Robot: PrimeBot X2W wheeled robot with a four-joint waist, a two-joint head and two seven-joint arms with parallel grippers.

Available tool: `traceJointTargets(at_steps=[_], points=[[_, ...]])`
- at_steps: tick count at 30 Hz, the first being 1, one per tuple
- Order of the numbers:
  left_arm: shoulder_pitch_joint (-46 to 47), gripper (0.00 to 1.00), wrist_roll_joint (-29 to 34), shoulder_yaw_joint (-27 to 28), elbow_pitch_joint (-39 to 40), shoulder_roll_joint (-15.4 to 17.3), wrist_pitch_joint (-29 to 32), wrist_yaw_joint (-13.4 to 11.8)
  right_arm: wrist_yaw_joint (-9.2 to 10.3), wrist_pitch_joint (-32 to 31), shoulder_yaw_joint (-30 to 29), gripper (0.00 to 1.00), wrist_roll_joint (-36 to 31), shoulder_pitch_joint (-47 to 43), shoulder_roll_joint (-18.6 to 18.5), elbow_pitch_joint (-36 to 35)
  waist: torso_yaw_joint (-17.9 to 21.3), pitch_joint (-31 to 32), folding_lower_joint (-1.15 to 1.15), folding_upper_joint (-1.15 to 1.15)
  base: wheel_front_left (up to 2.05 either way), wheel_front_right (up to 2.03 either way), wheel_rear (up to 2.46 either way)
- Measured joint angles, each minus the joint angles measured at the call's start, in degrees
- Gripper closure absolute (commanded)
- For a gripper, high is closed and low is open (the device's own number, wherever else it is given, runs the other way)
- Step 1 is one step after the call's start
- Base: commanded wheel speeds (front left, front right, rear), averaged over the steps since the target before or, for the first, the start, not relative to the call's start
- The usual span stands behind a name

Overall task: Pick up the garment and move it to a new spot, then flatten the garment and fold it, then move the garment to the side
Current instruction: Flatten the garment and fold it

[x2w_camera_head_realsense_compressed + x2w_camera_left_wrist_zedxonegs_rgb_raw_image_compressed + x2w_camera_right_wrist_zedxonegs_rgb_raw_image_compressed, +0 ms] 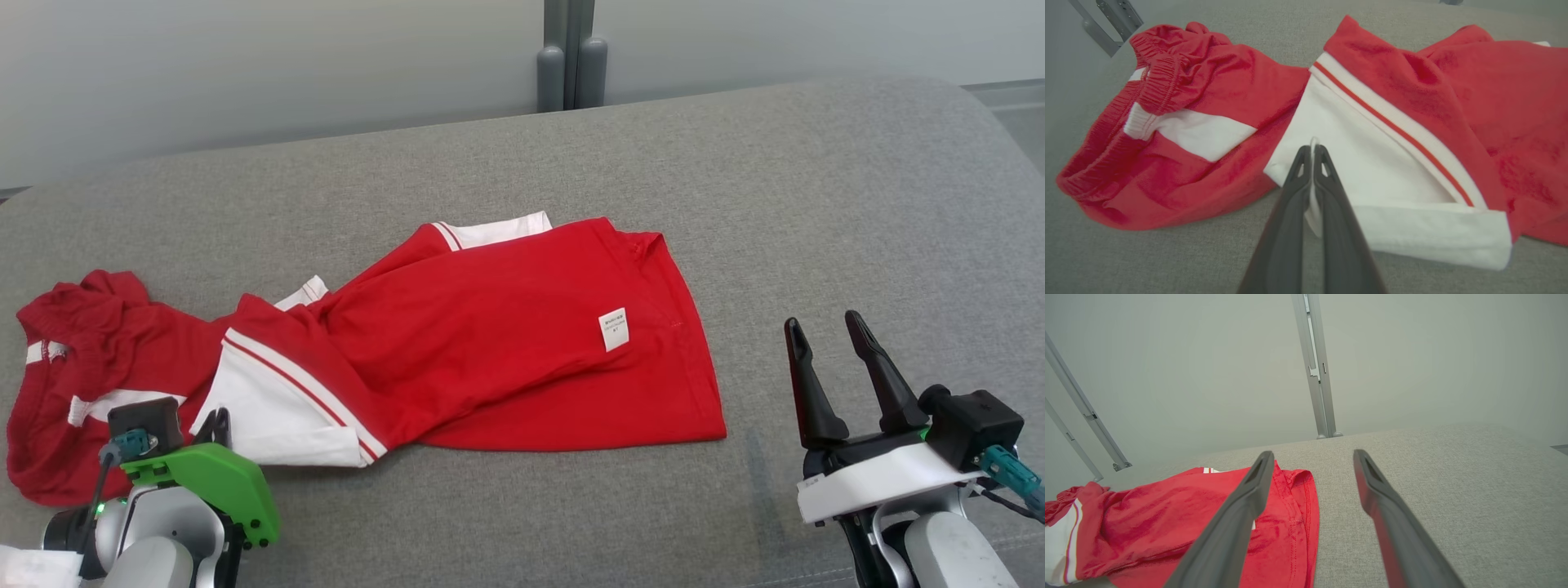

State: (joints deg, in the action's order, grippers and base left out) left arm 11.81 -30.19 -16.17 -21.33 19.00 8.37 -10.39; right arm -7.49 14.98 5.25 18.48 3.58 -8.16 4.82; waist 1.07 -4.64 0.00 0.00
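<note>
1. The garment [522,327] is spread, rumpled, from the cushion's [816,204] left edge to its middle.
2. Its white panel [1372,171] is pinched by the left gripper [1312,152] — the right gripper [823,320] is held wide, empty.
3. Flattening is probably in hand; next the panel must be drawn out flat.

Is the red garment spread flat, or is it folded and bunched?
Folded and bunched: the red and white garment lies doubled over itself, its waistband end crumpled, and the shut left gripper pinches a white fold.
</note>
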Motion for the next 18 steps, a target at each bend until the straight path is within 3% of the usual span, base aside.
traceJointTargets(at_steps=[4,5,6,7,18], points=[[-2.92,1.0,-0.23,0.57,3.58,0.53,1.21,-1.86,0.0,0.0,-0.01,0.0,0.0,0.16,0.09,0.0,-0.26,-0.6,0.0,0.0,0.0,0.0,0.0],[-3.46,0.88,-0.26,0.69,4.19,0.62,1.23,-2.3,0.0,0.0,0.0,0.0,0.0,0.21,0.1,0.01,-0.3,-0.69,0.0,0.0,0.0,0.0,0.0],[-3.8,0.71,-0.34,0.93,4.61,0.67,1.41,-2.79,0.0,0.0,0.02,0.0,0.0,0.25,0.11,0.01,-0.34,-0.75,0.0,0.0,0.0,0.0,0.0],[-4.05,0.0,-0.55,1.07,4.97,0.71,1.66,-3.1,0.0,0.0,0.02,0.0,0.0,0.25,0.11,0.01,-0.4,-0.78,0.0,0.0,0.0,0.0,0.0],[-6.0,0.0,-0.92,0.97,9.78,0.49,-0.2,-3.56,0.0,0.0,-0.02,0.0,0.09,0.24,0.09,0.3,-0.63,-0.23,0.0,0.0,0.0,0.0,0.0]])
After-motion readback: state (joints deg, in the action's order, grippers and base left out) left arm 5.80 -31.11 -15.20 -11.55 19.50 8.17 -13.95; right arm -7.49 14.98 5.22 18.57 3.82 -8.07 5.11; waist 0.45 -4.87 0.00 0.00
